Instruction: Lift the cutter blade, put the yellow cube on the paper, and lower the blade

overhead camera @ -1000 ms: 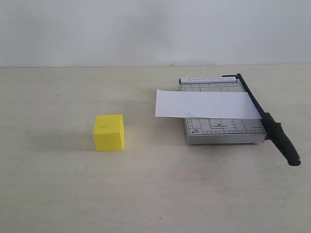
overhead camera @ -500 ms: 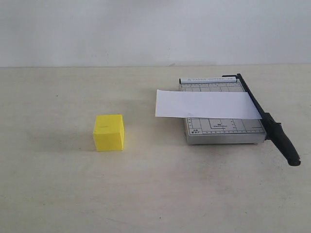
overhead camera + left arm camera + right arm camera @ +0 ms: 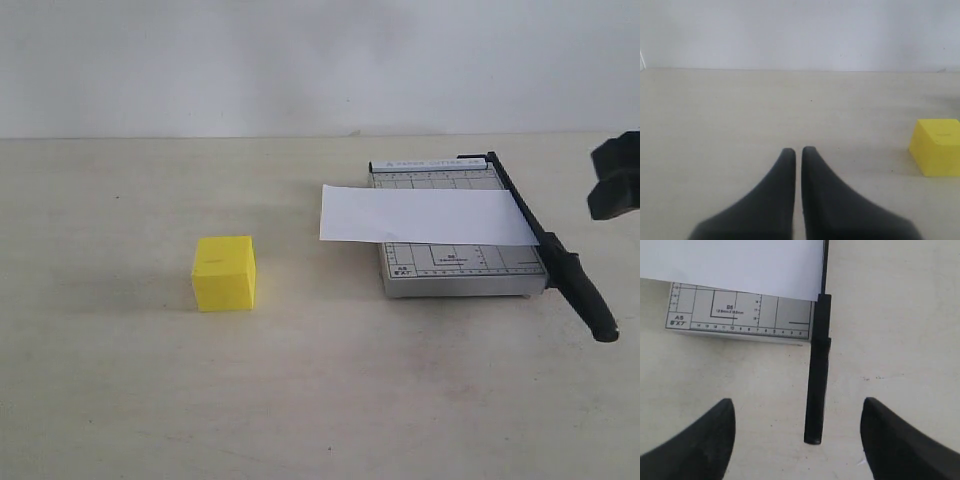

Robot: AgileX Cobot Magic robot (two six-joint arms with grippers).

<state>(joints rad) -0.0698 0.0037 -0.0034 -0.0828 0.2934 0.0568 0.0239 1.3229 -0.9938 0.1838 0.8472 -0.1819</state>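
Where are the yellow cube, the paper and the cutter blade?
yellow cube (image 3: 224, 288), exterior view, front face.
paper (image 3: 425, 215), exterior view, middle of the sheet.
cutter blade (image 3: 816, 390), right wrist view, on the handle.

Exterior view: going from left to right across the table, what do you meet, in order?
yellow cube → paper → cutter blade → right gripper, at the picture's right edge

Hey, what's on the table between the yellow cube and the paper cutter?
Nothing. In the exterior view the table is bare between the yellow cube and the cutter base; only the paper overhangs the base's edge toward the cube.
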